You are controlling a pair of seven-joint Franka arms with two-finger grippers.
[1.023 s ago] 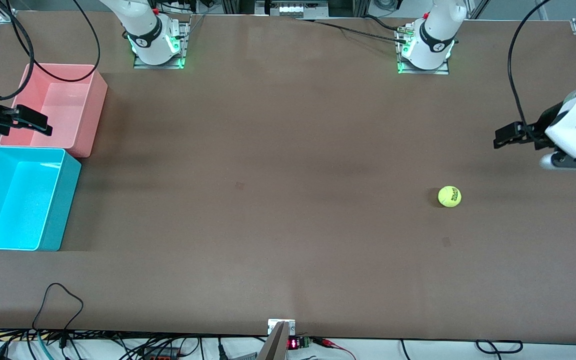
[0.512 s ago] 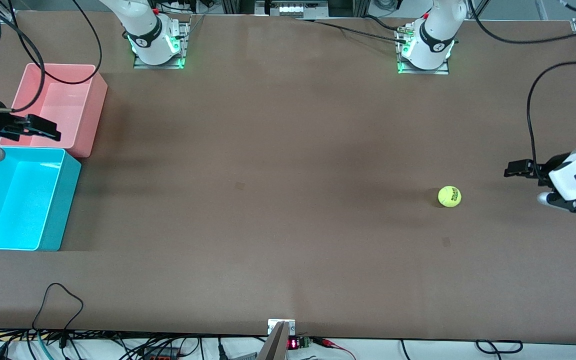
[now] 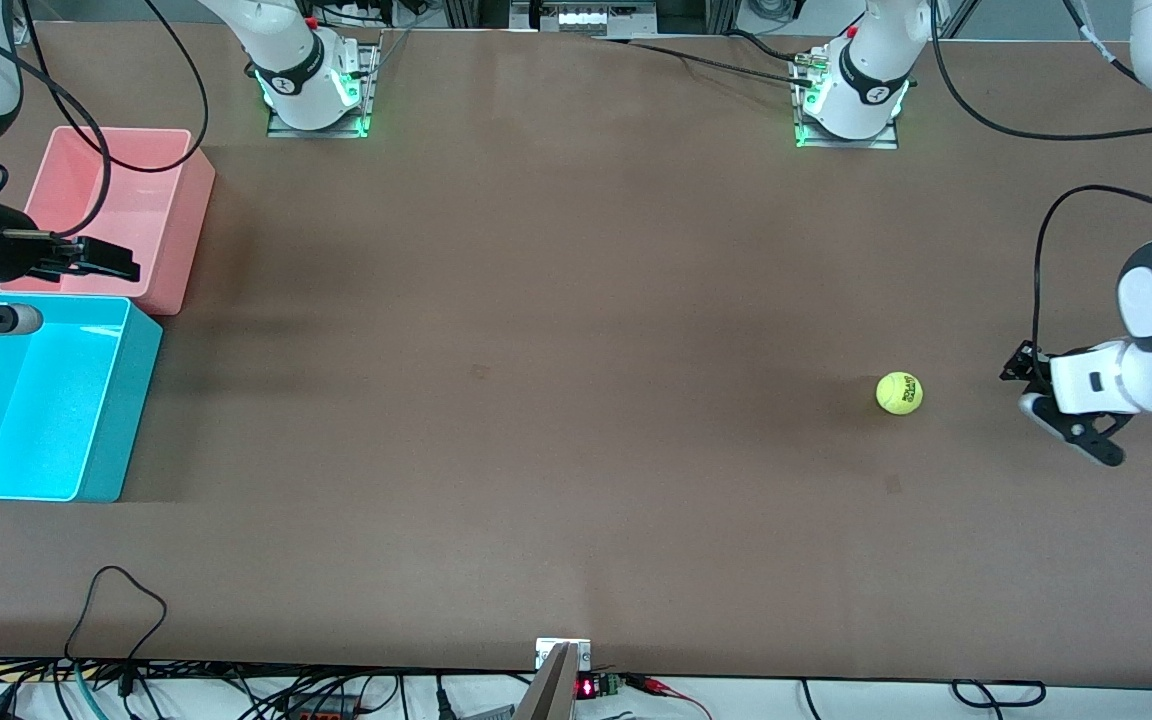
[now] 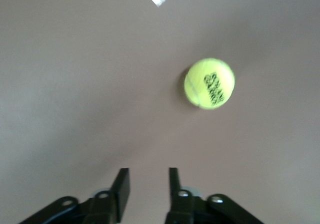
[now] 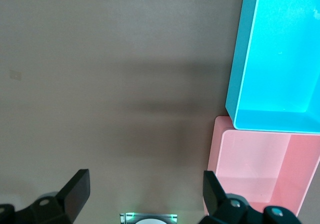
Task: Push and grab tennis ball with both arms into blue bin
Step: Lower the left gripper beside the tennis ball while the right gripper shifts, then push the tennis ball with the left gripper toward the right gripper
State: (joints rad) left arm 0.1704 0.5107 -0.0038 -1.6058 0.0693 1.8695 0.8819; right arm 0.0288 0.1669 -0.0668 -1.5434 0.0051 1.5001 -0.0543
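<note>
The left gripper (image 4: 147,186), fingers narrowed, is still coming down beside the tennis ball (image 3: 899,393) to shove it toward the blue bin (image 3: 126,400), where the right gripper (image 5: 145,194) waits wide open.

left tool (image 4: 147,184) narrowly parted, right tool (image 5: 145,191) spread wide

A wide brown table (image 3: 576,300) fringed with tangled black cables (image 3: 236,690) along its near edge
</note>
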